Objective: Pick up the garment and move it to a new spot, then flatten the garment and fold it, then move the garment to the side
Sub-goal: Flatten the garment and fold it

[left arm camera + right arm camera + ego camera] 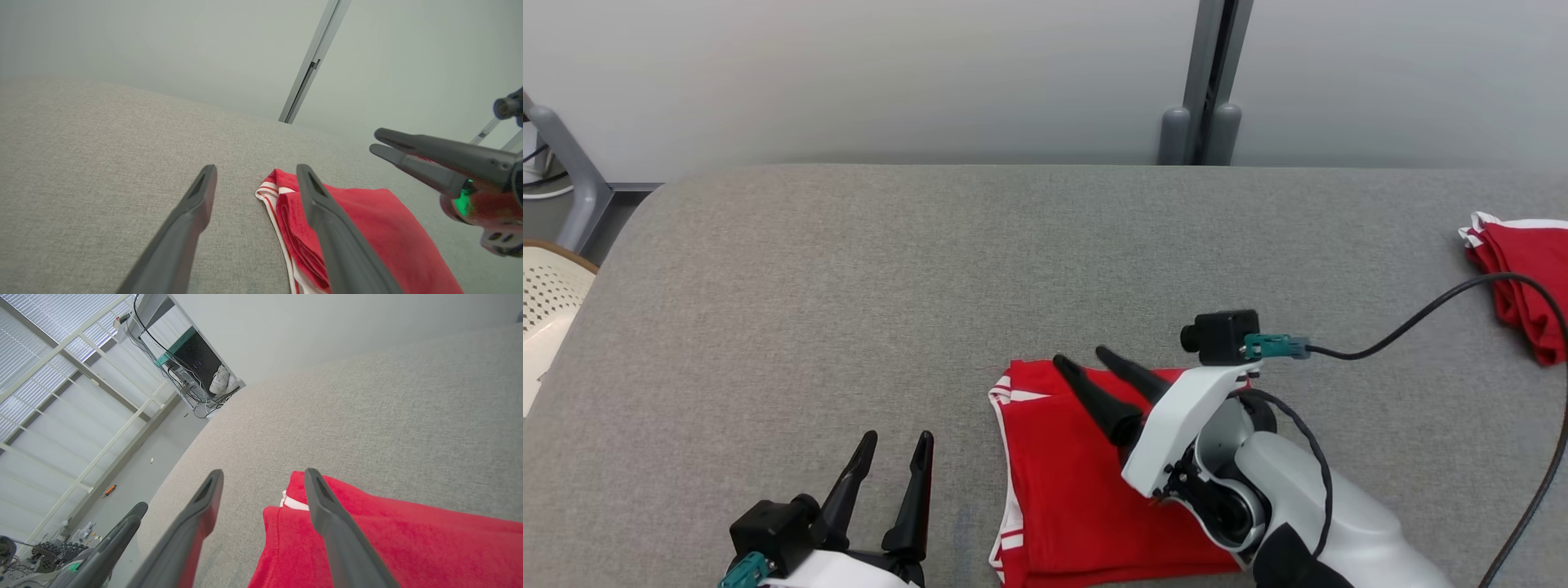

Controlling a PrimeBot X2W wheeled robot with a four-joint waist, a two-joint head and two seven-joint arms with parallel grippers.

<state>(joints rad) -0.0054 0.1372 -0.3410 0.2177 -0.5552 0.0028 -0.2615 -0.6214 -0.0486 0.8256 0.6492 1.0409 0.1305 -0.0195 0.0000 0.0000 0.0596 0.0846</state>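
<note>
A grey fabric table (849,286) stands before a pale wall (890,73) with a grey vertical post (1213,73). A second red and white cloth (1515,253) lies at the table's right edge. A cream perforated seat (547,302) is at the left. In the right wrist view, white shoes (222,379) lie beside a black cabinet (196,357).

Right claw (1082,357) gapes over the folded red garment (1062,490) on grey table (849,286).

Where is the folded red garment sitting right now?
In the head view the folded red garment lies low and right of centre on the grey table, beneath the open right pincer, with the left pincer to its left.
</note>
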